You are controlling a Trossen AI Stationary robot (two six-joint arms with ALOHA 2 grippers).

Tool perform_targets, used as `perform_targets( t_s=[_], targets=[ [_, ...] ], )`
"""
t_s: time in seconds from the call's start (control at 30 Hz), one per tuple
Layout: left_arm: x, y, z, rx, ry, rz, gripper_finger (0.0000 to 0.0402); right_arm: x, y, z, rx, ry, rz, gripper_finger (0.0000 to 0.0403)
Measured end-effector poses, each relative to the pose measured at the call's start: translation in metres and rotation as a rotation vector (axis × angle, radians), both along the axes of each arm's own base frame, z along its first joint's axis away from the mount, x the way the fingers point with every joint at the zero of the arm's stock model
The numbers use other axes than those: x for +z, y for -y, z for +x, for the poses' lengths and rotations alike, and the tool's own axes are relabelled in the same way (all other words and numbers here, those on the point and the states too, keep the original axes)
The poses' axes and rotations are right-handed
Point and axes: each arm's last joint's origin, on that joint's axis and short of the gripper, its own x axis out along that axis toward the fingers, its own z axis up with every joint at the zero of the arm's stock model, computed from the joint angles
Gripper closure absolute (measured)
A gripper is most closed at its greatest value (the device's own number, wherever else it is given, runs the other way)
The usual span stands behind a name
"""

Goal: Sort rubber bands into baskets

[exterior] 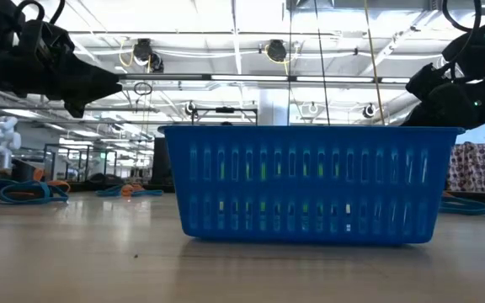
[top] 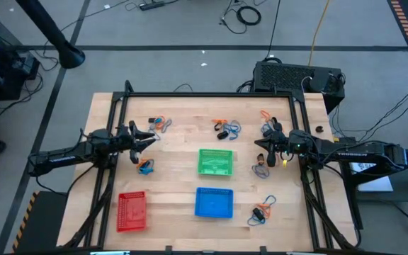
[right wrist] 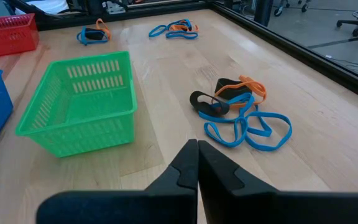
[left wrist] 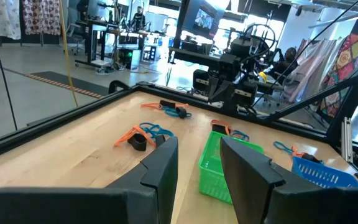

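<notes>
Over table's left side: left gripper partly open, empty | right gripper closed, empty, at right | wood table: green basket centre, blue basket in front, red basket front-left, rubber bands in scattered clumps | open lab w/ ceiling lights behind.

Both arms are dark, near-black, built of slim tubular links and blocky joint housings. The left tool has 2 broad, flat, matte black fingers with angled tips. The right tool shows 2 like black fingers tapering to a narrow wedge. The right arm bears white lettering, and a small yellow mark sits near its wrist
</notes>
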Motion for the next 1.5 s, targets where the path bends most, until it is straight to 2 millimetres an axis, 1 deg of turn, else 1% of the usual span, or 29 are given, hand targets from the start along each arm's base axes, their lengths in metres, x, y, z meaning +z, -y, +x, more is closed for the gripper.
perform_targets(
  t_s=[1.0, 1.07, 1.17, 1.23, 1.3, 1.37, 1.5],
  targets=[
    [0.000, 0.000, 0.000, 0.000, 0.000, 0.000, 0.0275, 0.000, 0.000, 0.000, 0.000, 0.003, 0.000, 0.0403],
    [0.000, 0.000, 0.000, 0.000, 0.005, -0.009, 0.0275, 0.000, 0.000, 0.000, -0.013, 0.014, 0.037, 0.0403],
    [0.001, 0.000, 0.000, -0.003, 0.050, -0.170, 0.0275, 0.001, 0.000, 0.000, -0.055, 0.052, 0.155, 0.0403],
    [0.001, 0.000, 0.000, 0.010, 0.062, -0.224, 0.0275, 0.001, 0.000, 0.000, -0.074, 0.076, 0.210, 0.0403],
    [0.001, 0.000, 0.000, -0.014, 0.053, -0.229, 0.0275, 0.002, 0.000, 0.001, -0.087, 0.092, 0.249, 0.0403],
    [0.000, 0.002, 0.000, -0.072, 0.039, -0.229, 0.0275, 0.003, 0.000, 0.001, -0.094, 0.115, 0.272, 0.0403],
    [0.000, 0.005, 0.001, -0.163, 0.027, -0.201, 0.0275, 0.013, 0.000, 0.004, -0.063, 0.226, 0.288, 0.0403]
  ],
)
